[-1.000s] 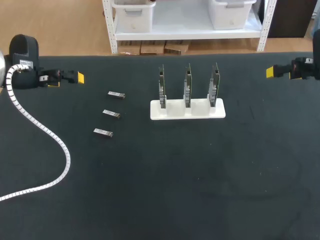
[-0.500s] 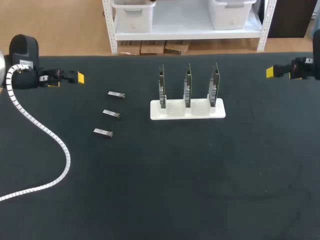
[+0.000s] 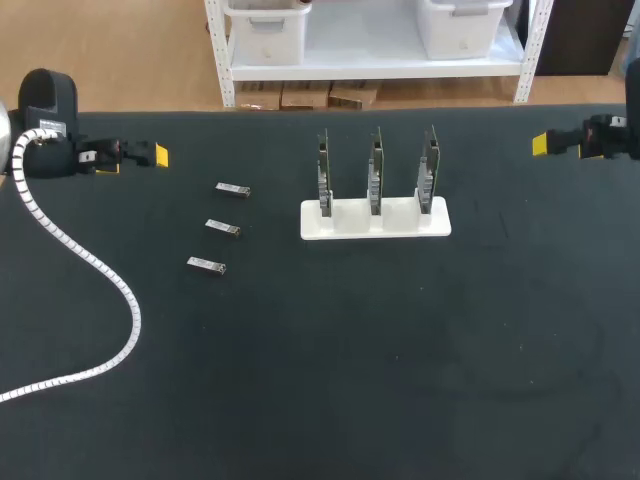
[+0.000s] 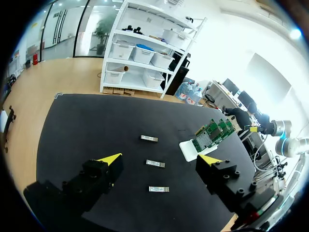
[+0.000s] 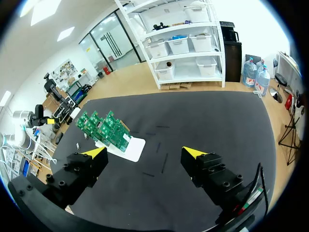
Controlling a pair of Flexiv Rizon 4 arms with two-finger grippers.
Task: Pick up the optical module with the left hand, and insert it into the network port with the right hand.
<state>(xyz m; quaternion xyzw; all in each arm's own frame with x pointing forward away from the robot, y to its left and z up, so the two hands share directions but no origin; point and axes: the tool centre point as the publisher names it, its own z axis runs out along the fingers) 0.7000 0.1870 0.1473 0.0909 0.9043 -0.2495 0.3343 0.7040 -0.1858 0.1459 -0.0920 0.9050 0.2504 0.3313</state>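
You've got bright, even overhead light in the head view. The black bench (image 3: 320,380) soaks it up, matte, with no glare. The white stand (image 3: 375,222) throws barely a shadow, and the three small modules (image 3: 223,228) give only a faint glint. In both wrist views the room behind the bench burns out to white, and straight edges bow toward the dark rim.

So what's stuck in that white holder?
Three green circuit boards stand upright in the white holder, side by side. Their bottom edges are hidden inside its slots.
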